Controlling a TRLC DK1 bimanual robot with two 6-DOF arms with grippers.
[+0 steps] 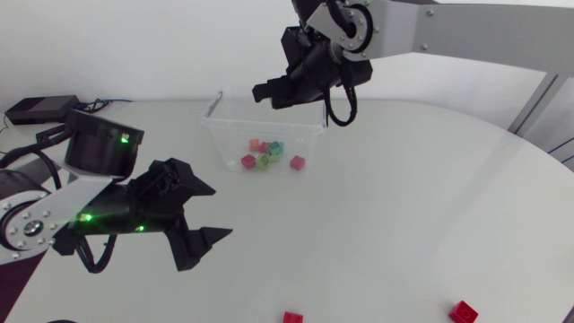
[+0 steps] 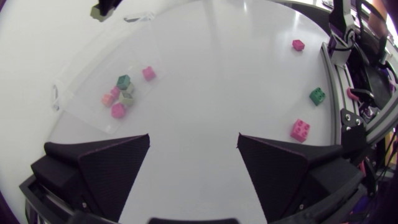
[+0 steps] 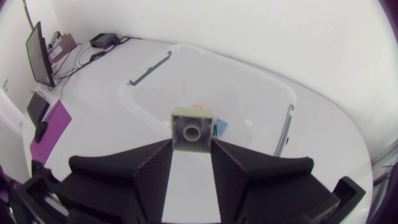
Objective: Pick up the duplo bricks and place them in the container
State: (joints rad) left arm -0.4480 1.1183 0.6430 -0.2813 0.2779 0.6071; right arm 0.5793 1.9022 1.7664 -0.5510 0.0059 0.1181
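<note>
White counter [image 1: 404, 206], clear plastic container [image 1: 213, 135] at its far side with small coloured bricks [image 1: 265, 154] inside, right end effector [image 1: 262, 92] above it pinching a pale grey-green duplo brick [image 3: 193, 128], left end effector [image 1: 221, 213] spread wide, two red bricks [image 1: 463, 311] near the front edge

No readable text, labels, numbers or signs. Nothing legible on the container [image 1: 218, 144], the bricks [image 1: 265, 154] in it, the pale green brick [image 3: 193, 129], or the table [image 1: 404, 206].
</note>
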